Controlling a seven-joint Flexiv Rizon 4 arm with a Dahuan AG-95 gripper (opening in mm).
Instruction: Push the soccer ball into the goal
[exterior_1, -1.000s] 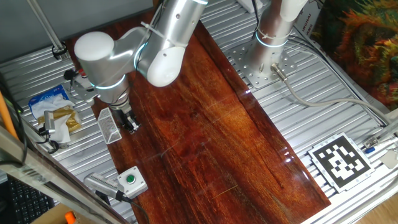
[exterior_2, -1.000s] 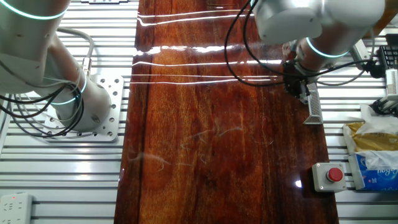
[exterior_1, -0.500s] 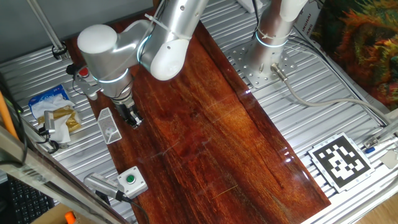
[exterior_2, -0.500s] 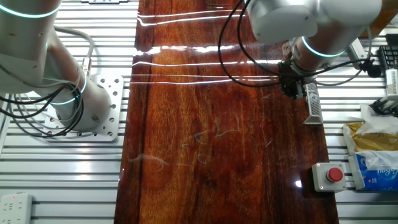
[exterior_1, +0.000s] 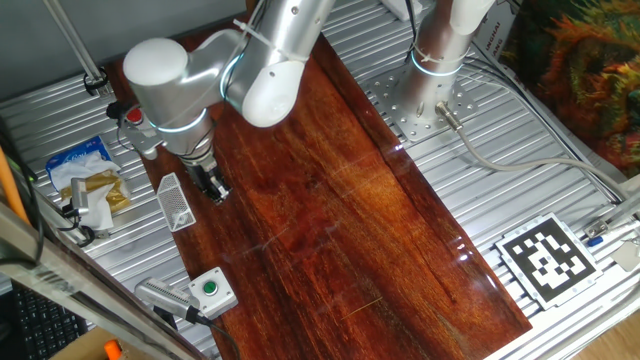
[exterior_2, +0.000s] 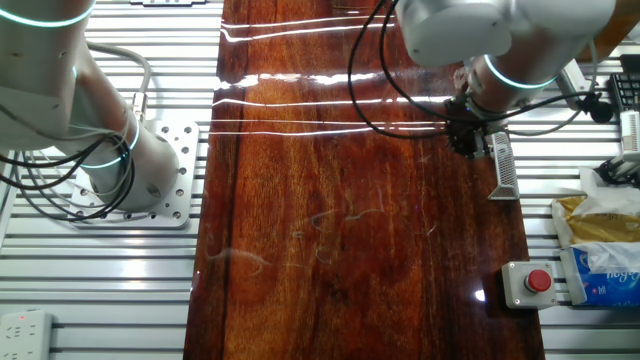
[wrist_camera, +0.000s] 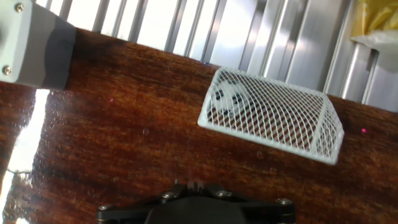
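1 claw (exterior_1: 212, 187) hangs from the arm's wrist at the left of centre in one fixed view, its dark fingers pointing down at the wooden counter (exterior_1: 340, 220); in the other fixed view the claw (exterior_2: 462, 139) sits at the upper right. Whether its jaws are parted or closed I cannot tell: the fixed views show only a dark cluster, and the hand view shows just the black base of the hand at the bottom edge.

Just beside the claw, toward the counter's edge, lies the goal (exterior_1: 174, 202), a small white mesh frame; in the other fixed view the goal (exterior_2: 503, 168) stands right next to the fingers. In the hand view the goal (wrist_camera: 280, 118) fills the upper middle of the frame, and the soccer ball (wrist_camera: 227, 98) sits inside it at its left end, its white body and black patches showing through the netting.

Farther out, a grey box with a green button (exterior_1: 211, 290) rests at the lower left of one fixed view, and a box with a red button (exterior_2: 530, 282) at the lower right of the other.
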